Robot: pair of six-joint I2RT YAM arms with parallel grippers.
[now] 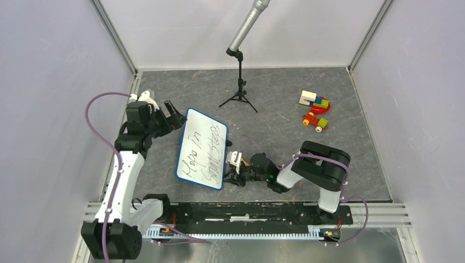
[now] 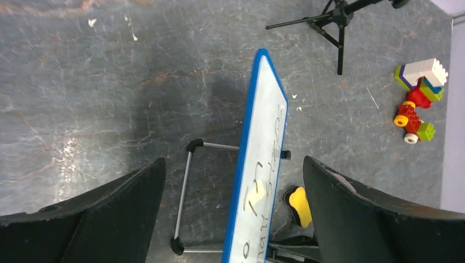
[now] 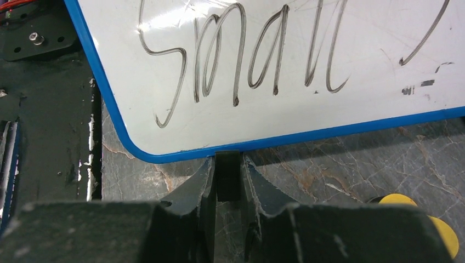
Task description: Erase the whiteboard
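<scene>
Right wrist view, lower centre: right pincer (image 3: 227, 164) steadies the whiteboard (image 3: 285, 60), pinching its black clip (image 3: 227, 183); left pincer (image 2: 233, 164) spread; wiping must follow.

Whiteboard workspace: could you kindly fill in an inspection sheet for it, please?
Surface: grey marbled tabletop, bare in the middle.
Job's things: whiteboard propped tilted on a wire stand; black handwriting not yet erased.
Clutter: toy bricks, microphone tripod, yellow-and-black object beside the board.
Grippers: left gripper open, near the board's far corner; right gripper shut on a black clip at the board's blue rim.
Cables: purple cables loop off both arms.
Surroundings: pale walls; black mounting rail at the near edge.
</scene>
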